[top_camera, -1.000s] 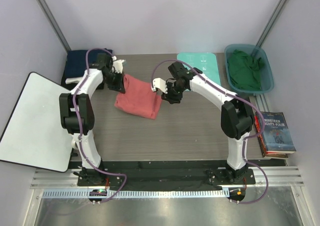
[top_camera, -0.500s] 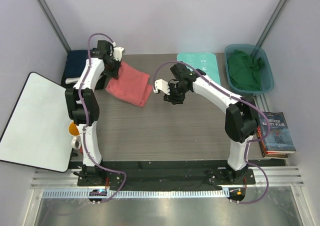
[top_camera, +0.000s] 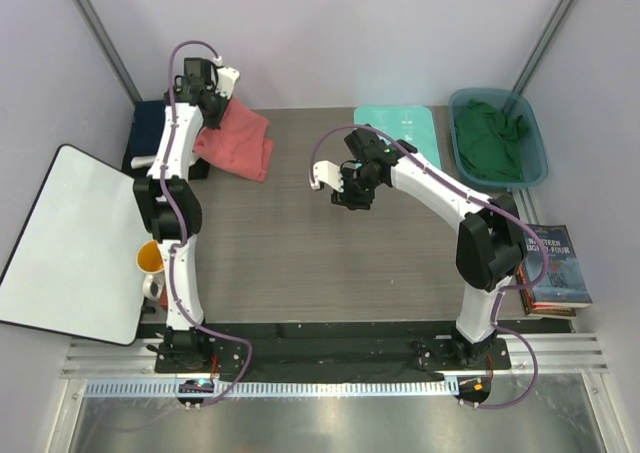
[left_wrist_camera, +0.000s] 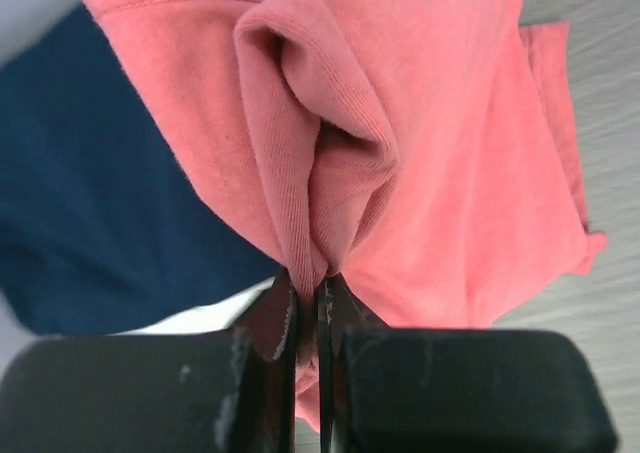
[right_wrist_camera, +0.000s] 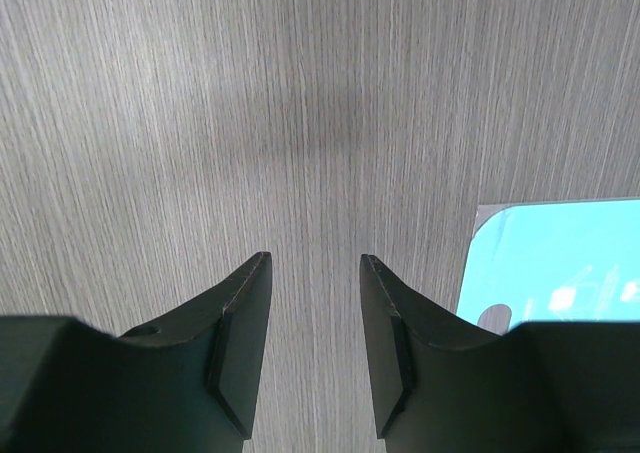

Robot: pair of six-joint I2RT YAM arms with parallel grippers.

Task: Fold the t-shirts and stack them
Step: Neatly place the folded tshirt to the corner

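A coral-red t-shirt, folded, hangs from my left gripper at the far left of the table. The left gripper is shut on a pinched fold of this shirt. A navy blue t-shirt lies folded at the far left, with a white shirt edge showing under it; the navy cloth also shows in the left wrist view. A dark green t-shirt lies crumpled in the basket. My right gripper is open and empty over bare table.
A teal plastic basket stands at the far right. A mint-green board lies beside it, its corner in the right wrist view. A white board is at the left, an orange cup near it, books at the right.
My left gripper has carried the coral-red shirt left and back toward the navy stack. My right gripper has barely moved and is still open.
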